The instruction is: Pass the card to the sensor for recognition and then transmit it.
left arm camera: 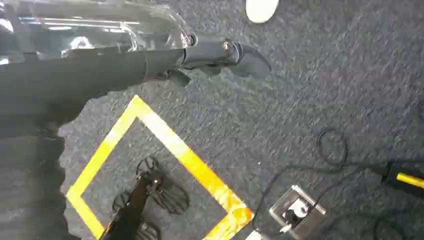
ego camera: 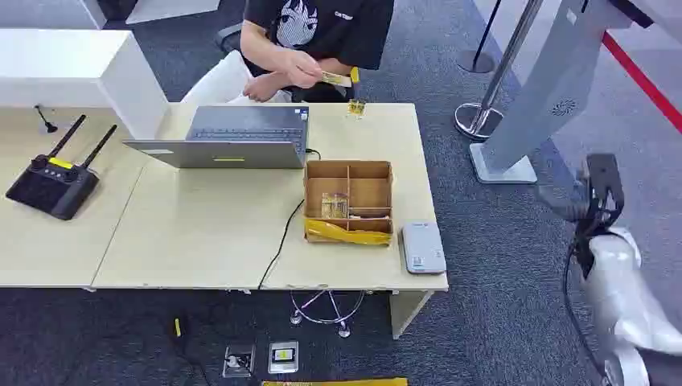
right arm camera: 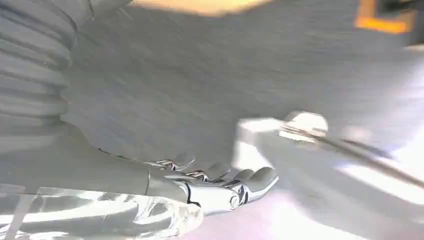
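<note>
A person behind the table holds a yellow card point(ego camera: 336, 78) in one hand. Another small card point(ego camera: 356, 107) lies on the table's far edge. The cardboard box point(ego camera: 370, 170) holds cards point(ego camera: 334, 206) in a middle compartment and a yellow strip point(ego camera: 348, 234) along its front. The grey sensor point(ego camera: 422, 247) lies flat just right of the box. My right hand point(ego camera: 599, 191) hangs over the carpet well right of the table; up close, this right hand point(right arm camera: 220, 186) has straight fingers and holds nothing. My left hand point(left arm camera: 220, 52) hangs over the floor, holding nothing.
An open laptop point(ego camera: 233, 137) sits left of the box, its cable running off the table's front edge. A black controller with antennas point(ego camera: 52, 185) lies far left. A grey gate post point(ego camera: 547, 96) and stanchion base point(ego camera: 474, 121) stand right. Yellow floor tape point(left arm camera: 170, 145) and a floor socket point(left arm camera: 296, 210) lie below.
</note>
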### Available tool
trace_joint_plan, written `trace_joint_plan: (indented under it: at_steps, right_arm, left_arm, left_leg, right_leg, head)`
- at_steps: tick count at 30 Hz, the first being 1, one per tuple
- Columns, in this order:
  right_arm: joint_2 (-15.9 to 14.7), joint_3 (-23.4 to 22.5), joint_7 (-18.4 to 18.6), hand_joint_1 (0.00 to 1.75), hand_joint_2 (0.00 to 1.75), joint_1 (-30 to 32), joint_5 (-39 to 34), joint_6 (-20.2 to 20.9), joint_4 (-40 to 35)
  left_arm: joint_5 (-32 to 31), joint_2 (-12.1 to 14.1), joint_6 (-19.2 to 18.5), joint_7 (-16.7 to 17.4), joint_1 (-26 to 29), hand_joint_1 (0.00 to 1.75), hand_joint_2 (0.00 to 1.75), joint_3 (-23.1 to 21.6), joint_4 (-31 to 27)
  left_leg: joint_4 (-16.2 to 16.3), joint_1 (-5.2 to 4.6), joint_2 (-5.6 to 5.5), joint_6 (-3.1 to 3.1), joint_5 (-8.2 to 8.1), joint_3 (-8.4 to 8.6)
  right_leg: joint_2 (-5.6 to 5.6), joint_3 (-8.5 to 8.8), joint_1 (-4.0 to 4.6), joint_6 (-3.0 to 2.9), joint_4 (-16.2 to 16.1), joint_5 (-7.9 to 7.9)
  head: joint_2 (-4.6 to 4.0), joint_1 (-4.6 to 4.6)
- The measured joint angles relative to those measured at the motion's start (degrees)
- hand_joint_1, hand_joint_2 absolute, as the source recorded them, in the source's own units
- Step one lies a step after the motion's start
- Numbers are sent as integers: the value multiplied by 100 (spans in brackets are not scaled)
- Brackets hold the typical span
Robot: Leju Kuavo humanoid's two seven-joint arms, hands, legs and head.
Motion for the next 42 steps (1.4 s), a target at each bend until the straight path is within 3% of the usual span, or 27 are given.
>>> trace_joint_plan:
  at_steps: [2, 7, 14, 21, 24, 36, 37, 38, 42]
  right_arm:
    - [4, 341, -177, 0, 175, -491, 599, -212, -109]
    - [274, 1209, -164, 0, 175, -1640, 1626, -601, -291]
    - [1025, 2322, 356, 0, 175, -2413, 3006, -1145, -350]
    - [1351, 3173, 667, 0, 175, -2561, 3960, -1722, -352]
    - [1432, 3435, 702, 0, 175, -2559, 4051, -1908, -352]
    - [1572, 3824, 634, 0, 175, -2509, 4018, -1871, -350]
    - [1572, 3835, 625, 68, 175, -2502, 4016, -1871, -350]
    - [1576, 3848, 621, 175, 175, -2497, 4012, -1871, -350]
    - [1585, 3861, 547, 175, 175, -2469, 3988, -1792, -350]
  left_arm:
    - [-76, -20, 39, 122, -56, 0, 175, -2, 0]
    - [-131, -98, 177, 249, -237, 0, 175, -48, -2]
    - [-127, -205, 184, 262, -336, 0, 175, -107, -2]
    - [-168, -225, 308, 345, -378, 0, 175, -140, -11]
    - [-175, -227, 374, 352, -393, 0, 175, -144, -11]
    - [-172, -192, 378, 374, -330, 0, 175, -162, -11]
    - [-172, -188, 378, 378, -328, 0, 175, -166, -11]
    - [-172, -186, 378, 384, -327, 0, 175, -173, -9]
    - [-179, -175, 380, 393, -326, 0, 175, -177, -11]
  left_leg:
    - [0, 2, -30, -1, 11, -18]
    - [-1, 4, -33, -9, 24, -41]
    - [-1, 7, -35, -13, 26, -40]
    - [0, 8, -40, -13, 26, -42]
    - [0, 7, -40, -13, 26, -42]
    - [-1, 9, -40, -14, 26, -43]
    - [-1, 9, -40, -14, 26, -43]
    - [-1, 9, -40, -14, 26, -43]
    - [0, 8, -40, -14, 26, -42]
  right_leg:
    - [-29, -2, 1, 0, 4, 1]
    - [-33, -24, 5, -10, 18, 12]
    - [-34, -29, 10, -11, 18, 12]
    - [-34, -27, 11, -10, 15, 12]
    - [-35, -28, 10, -10, 14, 12]
    - [-33, -29, 12, -11, 15, 12]
    - [-33, -29, 12, -11, 15, 12]
    - [-33, -29, 12, -11, 14, 12]
    - [-32, -29, 11, -11, 14, 12]
  head:
    - [0, 2]
    - [0, 4]
    - [0, -2]
    - [0, 0]
    - [0, 2]
    - [0, 2]
    - [0, 0]
    - [0, 2]
    - [0, 2]
